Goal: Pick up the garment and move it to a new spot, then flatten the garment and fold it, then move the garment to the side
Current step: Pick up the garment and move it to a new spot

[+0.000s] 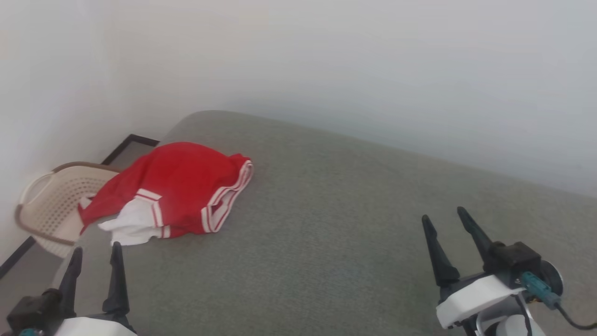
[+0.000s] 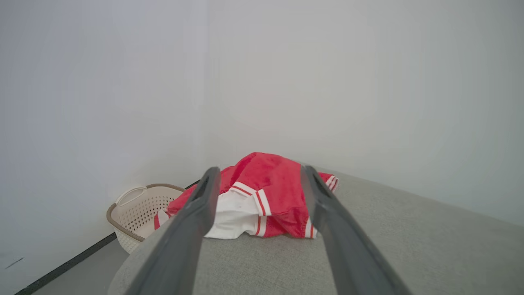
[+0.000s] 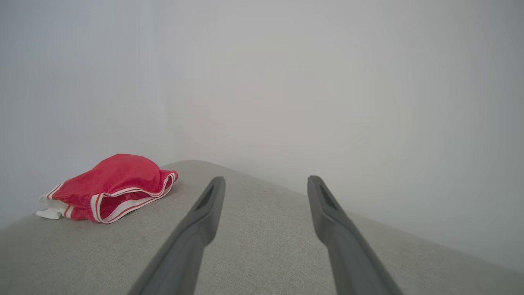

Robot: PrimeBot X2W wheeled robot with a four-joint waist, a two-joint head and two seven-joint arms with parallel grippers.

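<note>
The garment [image 1: 182,186] is lying crumpled in a heap on the grey cushion [image 1: 326,233], just beside the basket [image 1: 46,205], its red edge reaching the cushion's rim on the basket's side. It is looking light, thin and limp, so it is likely going to sag and drape from whatever point is pinched; a slick jersey weave may be slipping out of a shallow pinch; nothing about it is looking fragile. The hem [image 1: 224,205], on the side away from the basket, is standing up as a thick striped fold and is probably offering the surest hold; the sleeve [image 1: 133,224], white and nearer the robot, is giving another raised edge.

The left gripper [image 1: 96,247] is hovering near the basket and just short of the garment, not touching it; its fingers [image 2: 196,221] are spread open and empty, framing the heap in the left wrist view. The right gripper [image 1: 443,213] is hanging well apart from the basket and the garment, over bare cushion; its fingers [image 3: 204,213] are likewise parted, holding nothing.
</note>
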